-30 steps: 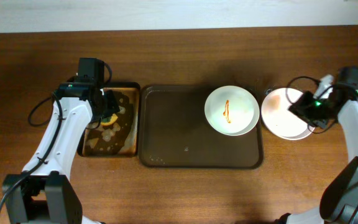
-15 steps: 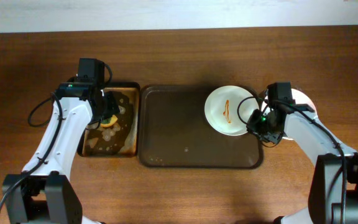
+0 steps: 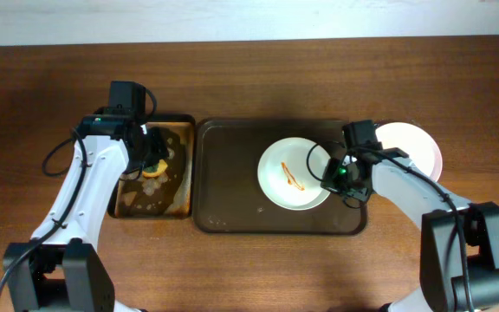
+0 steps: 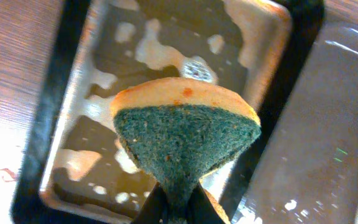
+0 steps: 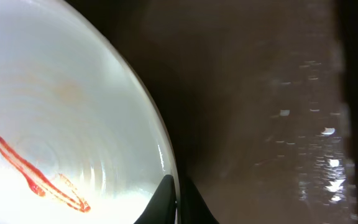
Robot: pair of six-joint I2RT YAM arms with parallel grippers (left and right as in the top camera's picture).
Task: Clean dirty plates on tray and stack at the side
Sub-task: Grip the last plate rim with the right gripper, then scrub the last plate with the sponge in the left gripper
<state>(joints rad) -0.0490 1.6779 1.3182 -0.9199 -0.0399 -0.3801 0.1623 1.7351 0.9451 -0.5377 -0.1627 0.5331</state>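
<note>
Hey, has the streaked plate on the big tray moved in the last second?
Yes. The plate has slid left and nearer the robot, away from the far right corner of the tray.

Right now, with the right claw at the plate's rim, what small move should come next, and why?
Probably swing the left claw, which pinches the sponge above the small stained tray, over to the plate. Its red streak is unwiped, and the right claw grips its rim to steady it on the brown tray.
</note>
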